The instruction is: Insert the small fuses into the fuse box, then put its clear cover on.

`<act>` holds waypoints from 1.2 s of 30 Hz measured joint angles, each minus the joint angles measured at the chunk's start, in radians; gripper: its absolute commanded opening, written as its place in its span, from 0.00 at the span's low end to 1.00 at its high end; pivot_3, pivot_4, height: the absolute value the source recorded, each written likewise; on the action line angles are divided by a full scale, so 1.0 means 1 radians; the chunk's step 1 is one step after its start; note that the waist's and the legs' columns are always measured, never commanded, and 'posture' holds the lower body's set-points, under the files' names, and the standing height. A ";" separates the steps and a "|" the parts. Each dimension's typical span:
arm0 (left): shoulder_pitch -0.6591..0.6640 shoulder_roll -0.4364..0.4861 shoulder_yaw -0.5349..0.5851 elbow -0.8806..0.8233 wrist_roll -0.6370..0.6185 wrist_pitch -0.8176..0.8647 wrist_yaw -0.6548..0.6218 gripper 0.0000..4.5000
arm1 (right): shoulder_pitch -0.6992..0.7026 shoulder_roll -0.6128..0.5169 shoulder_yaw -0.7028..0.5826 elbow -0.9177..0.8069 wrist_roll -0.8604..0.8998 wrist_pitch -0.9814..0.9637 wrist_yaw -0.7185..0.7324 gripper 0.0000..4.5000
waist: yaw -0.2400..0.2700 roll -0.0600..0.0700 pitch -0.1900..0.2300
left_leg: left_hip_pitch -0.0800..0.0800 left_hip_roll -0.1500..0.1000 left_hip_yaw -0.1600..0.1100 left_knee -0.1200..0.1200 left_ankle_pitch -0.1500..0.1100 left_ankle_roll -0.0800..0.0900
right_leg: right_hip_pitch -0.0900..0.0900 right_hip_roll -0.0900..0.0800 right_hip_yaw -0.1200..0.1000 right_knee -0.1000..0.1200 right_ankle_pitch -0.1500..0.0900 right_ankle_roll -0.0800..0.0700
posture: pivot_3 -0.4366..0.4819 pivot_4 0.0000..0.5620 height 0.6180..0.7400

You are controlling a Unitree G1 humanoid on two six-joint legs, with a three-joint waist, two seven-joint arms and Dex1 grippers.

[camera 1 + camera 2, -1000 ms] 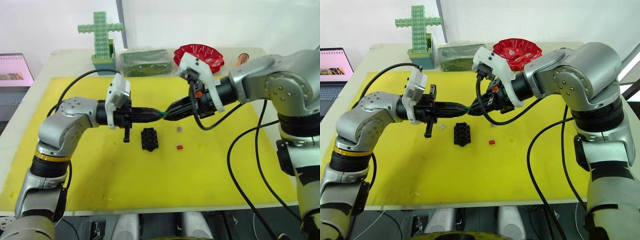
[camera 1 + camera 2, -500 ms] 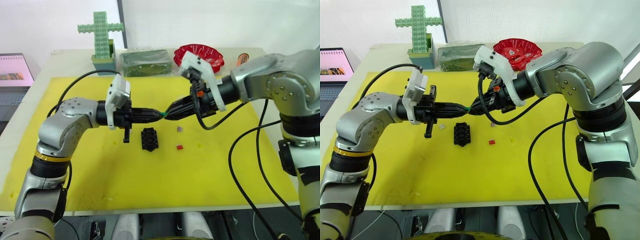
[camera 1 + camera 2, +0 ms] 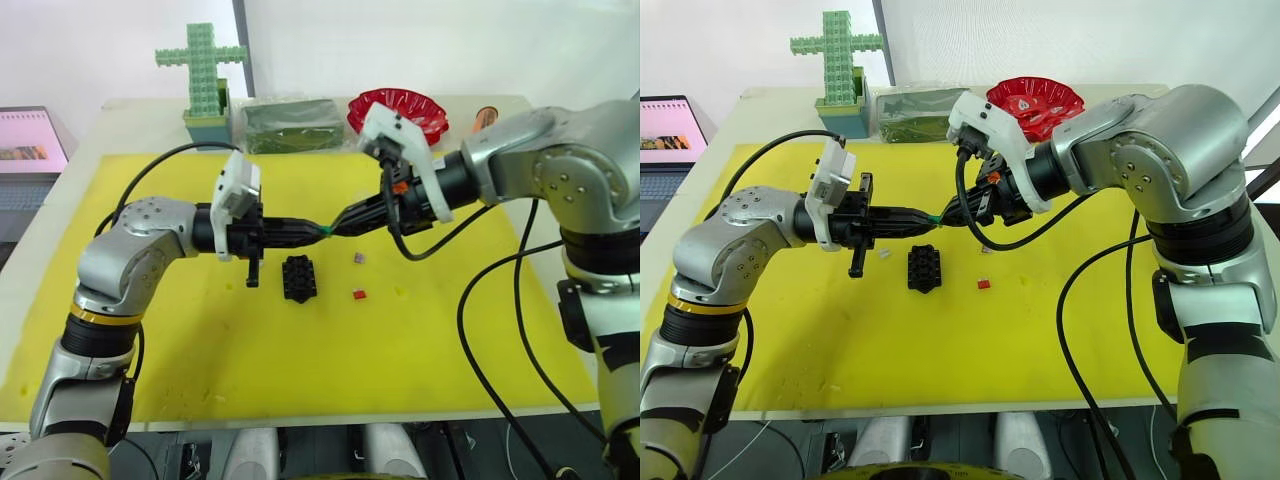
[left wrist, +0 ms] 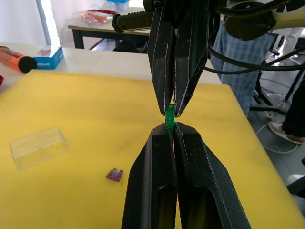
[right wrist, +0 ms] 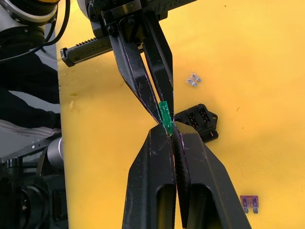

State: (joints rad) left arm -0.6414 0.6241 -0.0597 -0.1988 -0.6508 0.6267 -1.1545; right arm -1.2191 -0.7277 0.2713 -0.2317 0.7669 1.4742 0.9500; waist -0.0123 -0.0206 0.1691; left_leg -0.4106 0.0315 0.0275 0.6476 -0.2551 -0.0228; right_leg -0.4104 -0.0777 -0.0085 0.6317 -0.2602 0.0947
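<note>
Above the yellow mat (image 3: 300, 370), my left gripper (image 3: 320, 231) and right gripper (image 3: 335, 228) meet tip to tip, and both are shut on the green fuse (image 4: 169, 116), also visible in the right wrist view (image 5: 165, 114). Just below them on the mat lies the black fuse box (image 3: 298, 277). To the right of the box lie a red fuse (image 3: 358, 294) and a mauve fuse (image 3: 359, 258). A pale grey fuse (image 5: 193, 80) lies to the left of the box. The clear cover (image 4: 38, 146) rests flat on the mat.
Along the table's back edge stand a green block cross (image 3: 203, 75), a dark green packet (image 3: 285, 125), a red bowl (image 3: 398, 110) and an orange marker (image 3: 483, 118). A laptop (image 3: 30, 150) sits off the table at the left.
My right gripper has closed. Both grippers stay tip to tip on the green fuse, and the things on the mat have not moved.
</note>
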 measured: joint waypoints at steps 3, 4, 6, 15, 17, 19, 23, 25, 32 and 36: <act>0.000 0.000 0.000 0.000 0.000 0.000 0.000 0.00 | 0.000 0.000 0.000 0.000 -0.001 0.000 0.000 0.01 | 0.000 0.000 0.000 | 0.000 0.000 0.000 0.000 0.000 0.000 | 0.000 0.000 0.000 0.000 0.000 0.000 | 0.48 0.27 1.00; 0.000 0.000 0.000 0.000 0.000 0.000 0.001 0.00 | 0.000 0.000 0.000 0.000 -0.001 -0.001 0.000 0.01 | 0.000 0.000 0.000 | 0.000 0.000 0.000 0.000 0.000 0.000 | 0.000 0.000 0.000 0.000 0.000 0.000 | 0.48 0.27 1.00; 0.000 0.000 0.000 0.000 0.000 0.000 0.001 0.00 | 0.000 0.000 0.001 -0.001 -0.002 -0.001 0.000 0.01 | 0.000 0.000 0.000 | 0.000 0.000 0.000 0.000 0.000 0.000 | 0.000 0.000 0.000 0.000 0.000 0.000 | 0.48 0.27 1.00; -0.001 0.002 0.000 -0.001 -0.009 0.025 0.003 0.00 | 0.003 0.000 0.002 -0.006 -0.002 -0.001 0.000 0.01 | 0.000 0.000 0.000 | 0.000 0.000 0.000 0.000 0.000 0.000 | 0.000 0.000 0.000 0.000 0.000 0.000 | 0.48 0.27 1.00; -0.004 0.004 0.000 -0.002 -0.018 0.056 0.007 0.00 | 0.005 0.000 0.008 -0.012 -0.006 -0.002 0.000 0.01 | 0.000 0.000 0.000 | 0.000 0.000 0.000 0.000 0.000 0.000 | 0.000 0.000 0.000 0.000 0.000 0.000 | 0.48 0.27 1.00; -0.011 0.010 0.000 -0.002 -0.026 0.090 0.008 0.05 | 0.006 -0.001 0.018 -0.016 -0.009 -0.010 0.000 0.00 | 0.000 0.000 0.000 | 0.000 0.000 0.000 0.000 0.000 0.000 | 0.000 0.000 0.000 0.000 0.000 0.000 | 0.48 0.27 1.00; -0.025 0.034 -0.003 -0.005 -0.035 0.155 0.019 0.31 | 0.012 -0.001 0.025 -0.026 -0.010 -0.037 0.002 0.00 | -0.001 0.000 0.000 | 0.000 0.000 0.000 0.000 0.000 0.000 | 0.000 0.000 0.000 0.000 0.000 0.000 | 0.48 0.27 1.00; -0.025 0.043 -0.005 -0.006 -0.036 0.174 0.018 0.47 | 0.014 -0.001 0.027 -0.031 -0.011 -0.049 0.004 0.00 | -0.001 0.000 0.000 | 0.000 0.000 0.000 0.000 0.000 0.000 | 0.000 0.000 0.000 0.000 0.000 0.000 | 0.48 0.27 1.00; 0.034 0.189 -0.006 -0.041 0.017 0.117 -0.064 0.99 | 0.047 -0.033 0.085 -0.049 -0.068 -0.139 0.016 0.00 | -0.003 0.000 0.000 | 0.000 0.000 0.000 0.000 0.000 0.000 | -0.001 0.000 0.000 0.000 0.000 0.000 | 0.48 0.27 1.00; 0.122 0.264 -0.038 -0.012 0.130 -0.009 -0.107 0.99 | 0.069 -0.030 0.164 -0.072 -0.140 -0.232 0.022 0.00 | -0.003 0.000 0.000 | 0.000 0.000 0.002 0.000 0.000 0.000 | -0.001 0.001 0.000 0.000 0.000 0.000 | 0.48 0.27 1.00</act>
State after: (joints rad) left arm -0.5195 0.8882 -0.0977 -0.2109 -0.5211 0.6181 -1.2618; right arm -1.1503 -0.7578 0.4355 -0.3039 0.6272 1.2425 0.9721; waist -0.0149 -0.0202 0.1689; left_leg -0.4102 0.0317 0.0291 0.6472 -0.2550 -0.0228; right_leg -0.4111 -0.0769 -0.0085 0.6320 -0.2604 0.0948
